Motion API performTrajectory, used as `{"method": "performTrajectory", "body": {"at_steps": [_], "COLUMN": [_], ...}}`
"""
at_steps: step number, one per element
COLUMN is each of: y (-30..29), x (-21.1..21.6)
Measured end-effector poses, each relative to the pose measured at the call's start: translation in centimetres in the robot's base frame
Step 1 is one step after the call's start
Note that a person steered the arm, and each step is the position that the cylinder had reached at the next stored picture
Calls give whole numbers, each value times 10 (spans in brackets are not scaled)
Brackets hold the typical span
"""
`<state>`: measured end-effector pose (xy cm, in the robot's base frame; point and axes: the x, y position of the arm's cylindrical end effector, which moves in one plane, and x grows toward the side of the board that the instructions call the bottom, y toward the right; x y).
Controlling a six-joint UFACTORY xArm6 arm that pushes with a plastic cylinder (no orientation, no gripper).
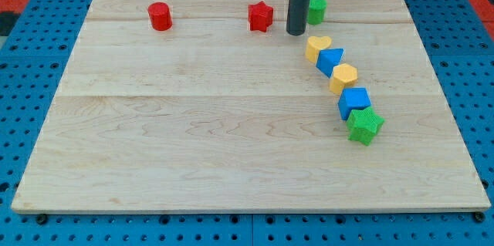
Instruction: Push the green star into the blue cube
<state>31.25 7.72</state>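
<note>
The green star (364, 126) lies at the view's right, touching the lower right side of a blue cube (353, 102). Above them runs a slanting chain: a yellow block (343, 78), a second blue block (329, 61) and a yellow heart (316, 47). My tip (296, 32) is near the view's top, just above and left of the yellow heart, far from the green star. The rod rises out of the view's top.
A green block (316, 9) sits right behind the rod at the view's top. A red star (261, 16) is left of the tip. A red cylinder (160, 16) stands at the top left. The wooden board (193, 138) lies on a blue pegboard.
</note>
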Motion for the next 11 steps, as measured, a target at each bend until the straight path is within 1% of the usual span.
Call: {"method": "performTrajectory", "body": {"at_steps": [1, 2, 3, 4, 5, 6, 7, 8, 9, 10, 11], "y": [-29, -41, -76, -76, -59, 4, 62, 86, 49, 61, 108], "x": [15, 27, 73, 146, 203, 231, 231, 239, 236, 221, 211]}}
